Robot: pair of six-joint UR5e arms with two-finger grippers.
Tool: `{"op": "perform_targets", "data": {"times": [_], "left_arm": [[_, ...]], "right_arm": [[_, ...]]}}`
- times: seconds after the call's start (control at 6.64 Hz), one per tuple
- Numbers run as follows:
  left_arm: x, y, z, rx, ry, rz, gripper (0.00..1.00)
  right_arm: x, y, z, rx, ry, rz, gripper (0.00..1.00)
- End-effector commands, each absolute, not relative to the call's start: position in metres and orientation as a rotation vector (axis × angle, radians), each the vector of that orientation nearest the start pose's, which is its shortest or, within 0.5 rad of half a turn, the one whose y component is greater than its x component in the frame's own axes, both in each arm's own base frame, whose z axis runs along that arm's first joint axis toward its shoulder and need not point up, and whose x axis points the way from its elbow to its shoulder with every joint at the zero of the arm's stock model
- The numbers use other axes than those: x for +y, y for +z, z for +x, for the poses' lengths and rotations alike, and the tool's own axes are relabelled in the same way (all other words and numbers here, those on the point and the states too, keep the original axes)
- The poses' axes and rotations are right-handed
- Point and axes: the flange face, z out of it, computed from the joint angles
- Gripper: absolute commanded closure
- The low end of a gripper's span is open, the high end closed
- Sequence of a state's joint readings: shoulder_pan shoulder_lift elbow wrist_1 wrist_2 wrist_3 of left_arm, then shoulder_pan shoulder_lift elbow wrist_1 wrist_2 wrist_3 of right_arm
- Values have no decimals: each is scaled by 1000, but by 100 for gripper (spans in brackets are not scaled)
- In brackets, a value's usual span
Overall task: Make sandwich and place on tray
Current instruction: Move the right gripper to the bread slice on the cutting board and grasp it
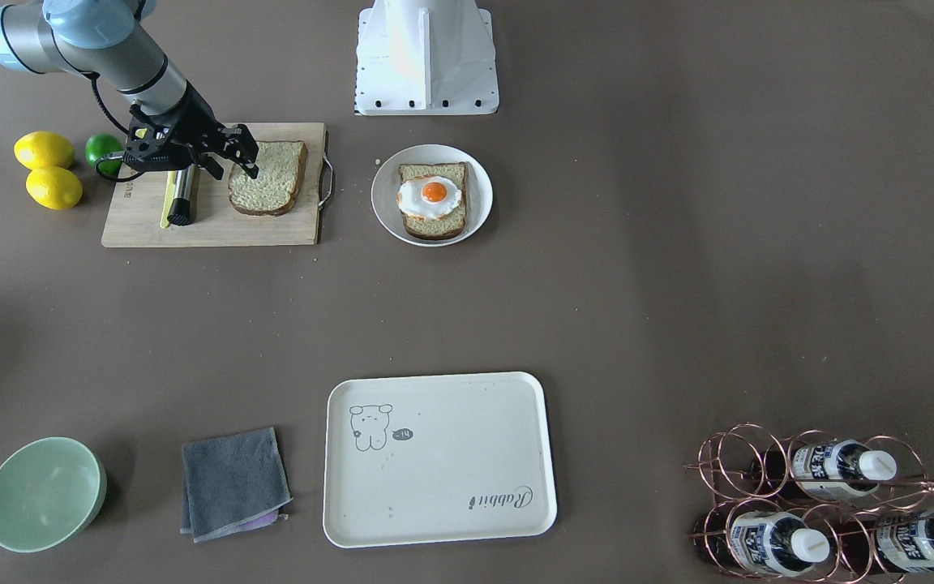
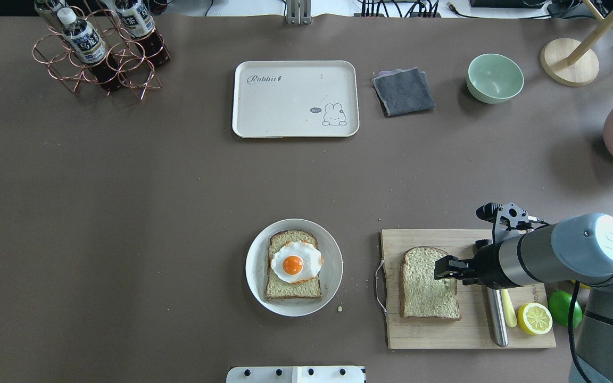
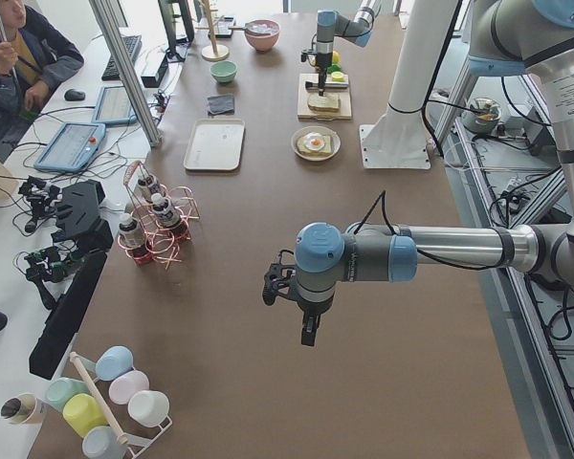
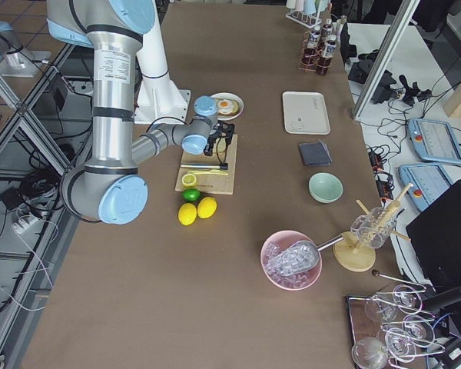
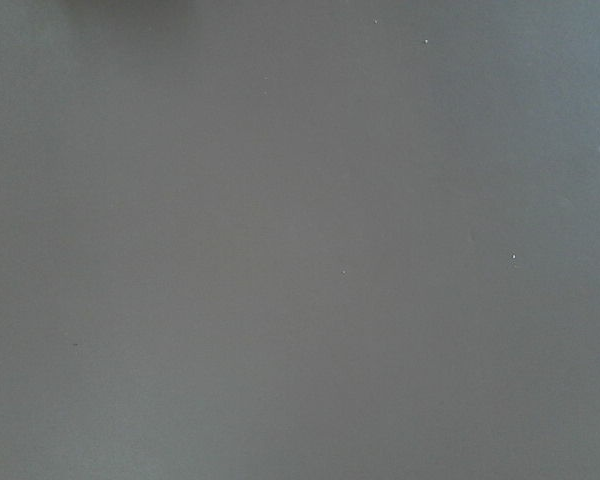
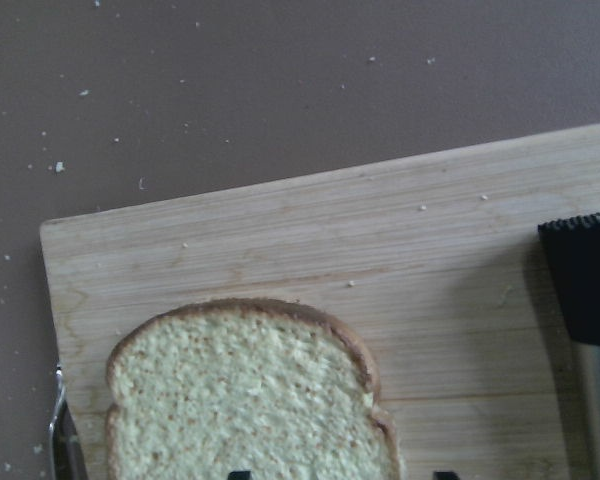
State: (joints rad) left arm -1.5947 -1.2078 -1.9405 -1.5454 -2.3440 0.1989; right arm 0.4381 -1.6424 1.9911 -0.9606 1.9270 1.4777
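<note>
Reaching down from the overhead view's lower right, the right fingers hang spread over the loose bread slice on the cutting board. The egg-topped slice sits on the plate, bottom centre; the tray is top middle. Only the left side view catches the left fingers, pointing down at the bench. They're empty; can't tell whether they're open or closed.

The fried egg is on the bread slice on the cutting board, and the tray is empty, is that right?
Not quite. The egg lies on the slice on the plate, not the one on the cutting board, which is bare. The overhead view shows it. The tray is empty, as you said.
</note>
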Motion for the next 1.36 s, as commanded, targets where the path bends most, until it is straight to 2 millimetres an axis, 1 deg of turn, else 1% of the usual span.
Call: {"op": "perform_targets", "data": {"times": [0.0,0.15,0.3,0.45,0.6,0.75,0.9,1.05,1.21], "left_arm": [[-337,631,-72,771,158,68,2],[-337,630,-72,771,159,73,2],[-337,630,-73,770,158,75,2],[-339,628,-73,770,160,78,2],[-340,628,-73,770,160,79,2],[-341,627,-73,770,161,81,2],[-341,627,-73,770,161,81,2],[-341,627,-73,770,161,81,2],[-341,626,-73,770,160,83,2]], "right_arm": [[-291,433,-389,-983,145,-69,36],[-291,433,-389,-985,145,-68,45],[-291,433,-390,-983,145,-70,60],[-292,432,-391,-988,144,-69,84],[-292,431,-391,-989,145,-69,100],[-292,429,-390,-993,143,-73,100],[-302,423,-379,-1013,156,-77,100],[-318,412,-357,-1049,170,-101,100],[-337,382,-342,-1124,161,-127,100]]}}
